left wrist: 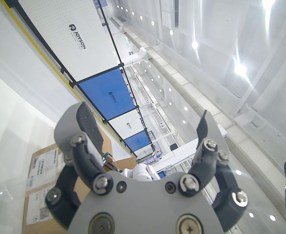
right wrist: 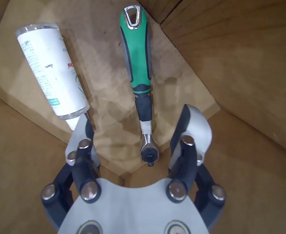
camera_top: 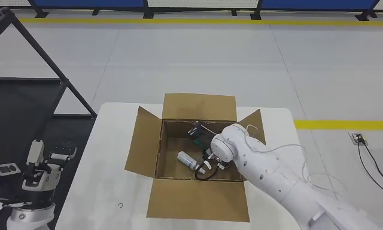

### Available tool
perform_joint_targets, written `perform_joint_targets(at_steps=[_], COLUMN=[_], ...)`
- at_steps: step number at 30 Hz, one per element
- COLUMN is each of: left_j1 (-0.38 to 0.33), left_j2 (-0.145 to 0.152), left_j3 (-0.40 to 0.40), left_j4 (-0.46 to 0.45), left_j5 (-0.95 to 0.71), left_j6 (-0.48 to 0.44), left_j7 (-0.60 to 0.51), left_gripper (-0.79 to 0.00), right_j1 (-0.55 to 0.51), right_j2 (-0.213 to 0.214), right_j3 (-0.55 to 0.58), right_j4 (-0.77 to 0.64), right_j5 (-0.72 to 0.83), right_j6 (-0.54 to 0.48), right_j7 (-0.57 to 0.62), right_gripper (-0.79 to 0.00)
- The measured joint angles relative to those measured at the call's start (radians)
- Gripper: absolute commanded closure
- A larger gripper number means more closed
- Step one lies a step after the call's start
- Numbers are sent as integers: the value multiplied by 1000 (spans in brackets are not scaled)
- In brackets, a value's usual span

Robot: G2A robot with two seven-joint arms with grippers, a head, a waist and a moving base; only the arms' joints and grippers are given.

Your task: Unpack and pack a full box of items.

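Left wrist view shows the left claw (left wrist: 144,113) spread wide with nothing in it, pointing up at the ceiling lights. It sits off the left side of the bench (camera_top: 114,170), well apart from the box (camera_top: 200,105). I think it waits there so it is out of the other arm's way.

The box stands in the middle of the bench with its four flaps folded out. That leaves the top open, so an arm can get down inside.

On the cardboard floor of the box, a white bottle (right wrist: 50,69) lies on its side. Near it, not touching, lies a wrench (right wrist: 136,57) with a green handle, flat on the floor too.

The right arm goes down into the box. The right claw (right wrist: 136,120) is open wide and holds nothing. Its two fingers stand one on each side of the wrench's shiny metal end, so that end lies right between them. I cannot tell if the fingers touch the box floor.

The bottle's cap end is just beside one finger, outside the claw. I think the claw is wide so it can fit round the wrench. The next job is likely to close on the thin part of the wrench and lift it out without bumping the bottle.
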Motion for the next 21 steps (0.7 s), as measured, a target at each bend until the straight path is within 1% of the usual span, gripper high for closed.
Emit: perform_joint_targets(at_steps=[1, 2, 3, 8, 12, 15, 21], left_j1=[0, 0, 0, 0, 0, 0, 0], left_j2=[0, 0, 0, 0, 0, 0, 0], left_j3=[0, 0, 0, 0, 0, 0, 0], left_j4=[0, 0, 0, 0, 0, 0, 0], left_j5=[0, 0, 0, 0, 0, 0, 0], left_j6=[0, 0, 0, 0, 0, 0, 0], left_j7=[0, 0, 0, 0, 0, 0, 0], left_gripper=[-785, -785, -785, -785, -785, -785, -785], right_j1=[2, 4, 6, 11, 14, 15, 22], right_j2=[-5, -11, -16, -44, -61, -73, -98], right_j3=[-3, -7, -11, -24, -23, -18, -15], right_j4=[10, 23, 30, 67, 102, 133, 194], right_j5=[-4, -12, -20, -41, -57, -54, -49], right_j6=[-3, 1, 7, 10, 26, 14, -14], right_j7=[0, 3, 8, 10, -18, -26, -26], right_gripper=[-440, -388, -379, -376, -369, -366, -329])
